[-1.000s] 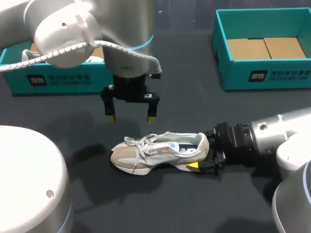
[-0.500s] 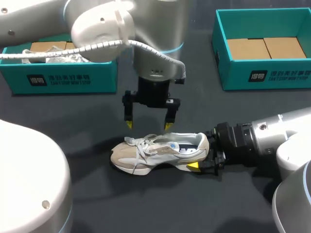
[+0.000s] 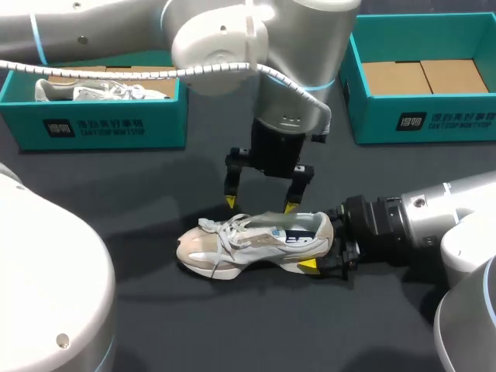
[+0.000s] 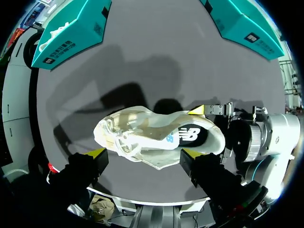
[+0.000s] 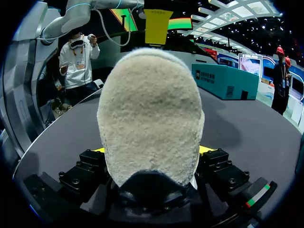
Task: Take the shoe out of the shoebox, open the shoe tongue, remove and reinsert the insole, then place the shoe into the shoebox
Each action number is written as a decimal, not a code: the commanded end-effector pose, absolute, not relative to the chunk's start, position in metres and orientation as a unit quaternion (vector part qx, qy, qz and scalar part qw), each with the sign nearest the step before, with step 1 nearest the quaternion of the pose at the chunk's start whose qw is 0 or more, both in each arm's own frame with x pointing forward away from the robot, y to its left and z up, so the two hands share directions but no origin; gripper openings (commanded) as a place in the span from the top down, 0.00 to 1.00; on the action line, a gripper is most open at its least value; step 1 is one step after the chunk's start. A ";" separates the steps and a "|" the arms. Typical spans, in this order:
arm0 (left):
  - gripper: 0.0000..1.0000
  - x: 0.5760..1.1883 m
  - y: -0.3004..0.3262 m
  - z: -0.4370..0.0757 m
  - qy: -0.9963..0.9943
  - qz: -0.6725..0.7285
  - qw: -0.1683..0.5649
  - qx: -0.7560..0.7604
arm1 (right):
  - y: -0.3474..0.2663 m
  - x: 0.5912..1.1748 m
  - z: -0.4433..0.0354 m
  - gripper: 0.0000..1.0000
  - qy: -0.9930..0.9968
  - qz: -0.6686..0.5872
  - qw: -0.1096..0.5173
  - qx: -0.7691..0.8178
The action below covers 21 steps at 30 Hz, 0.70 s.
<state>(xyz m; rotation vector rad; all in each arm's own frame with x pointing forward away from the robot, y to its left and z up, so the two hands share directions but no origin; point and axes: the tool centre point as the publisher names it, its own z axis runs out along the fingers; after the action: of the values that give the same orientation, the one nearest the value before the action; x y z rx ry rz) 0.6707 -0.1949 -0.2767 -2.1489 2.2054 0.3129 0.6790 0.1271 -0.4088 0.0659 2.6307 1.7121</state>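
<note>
A beige and white shoe (image 3: 252,242) lies on its sole on the dark table, toe toward my left side. My right gripper (image 3: 324,246) is shut on its heel. In the right wrist view the fuzzy heel (image 5: 151,118) fills the space between the yellow tips of that gripper (image 5: 153,151). My left gripper (image 3: 263,203) hangs open just above the laces and tongue, one tip on each side. From the left wrist, the shoe (image 4: 156,137) lies under the spread fingers of that gripper (image 4: 141,153), with no contact visible.
A teal shoebox (image 3: 101,124) at the back left holds another pale shoe (image 3: 101,91). A second teal shoebox (image 3: 418,120) at the back right shows only its cardboard floor. Bare dark tabletop lies in front of the shoe.
My left arm has swung to the right and come down, its open gripper now over the shoe's laces. The right gripper and the shoe have stayed put.
</note>
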 end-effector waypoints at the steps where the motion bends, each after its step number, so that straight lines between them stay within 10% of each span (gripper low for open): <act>1: 0.00 0.669 -0.219 -0.296 0.706 0.138 0.053 -0.693 | 0.127 0.677 -0.409 1.00 0.839 0.544 0.001 0.021; 21: 0.00 0.658 -0.233 -0.340 0.676 0.194 0.065 -0.708 | 0.127 0.677 -0.409 1.00 0.839 0.544 0.001 0.021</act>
<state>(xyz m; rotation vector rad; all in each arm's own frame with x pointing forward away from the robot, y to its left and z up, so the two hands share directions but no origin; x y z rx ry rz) 0.6619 -0.2274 -0.3334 -2.1451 2.0820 0.5622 0.6790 0.1270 -0.4090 0.0662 2.6310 1.7118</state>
